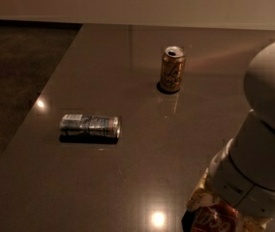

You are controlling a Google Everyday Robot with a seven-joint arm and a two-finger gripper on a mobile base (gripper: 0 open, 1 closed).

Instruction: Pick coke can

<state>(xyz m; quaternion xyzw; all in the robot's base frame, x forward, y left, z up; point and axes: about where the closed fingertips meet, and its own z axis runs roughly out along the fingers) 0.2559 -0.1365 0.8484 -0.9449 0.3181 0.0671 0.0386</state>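
The coke can is red-orange with white script and shows at the bottom edge, mostly hidden under my arm. My gripper is right at the can, at the table's near right; the white arm covers it from above. A cream-coloured finger shows to the left of the can.
A gold-brown can stands upright at the far middle of the grey table. A slim silver-and-blue can lies on its side at the left. The table's left edge borders a dark floor.
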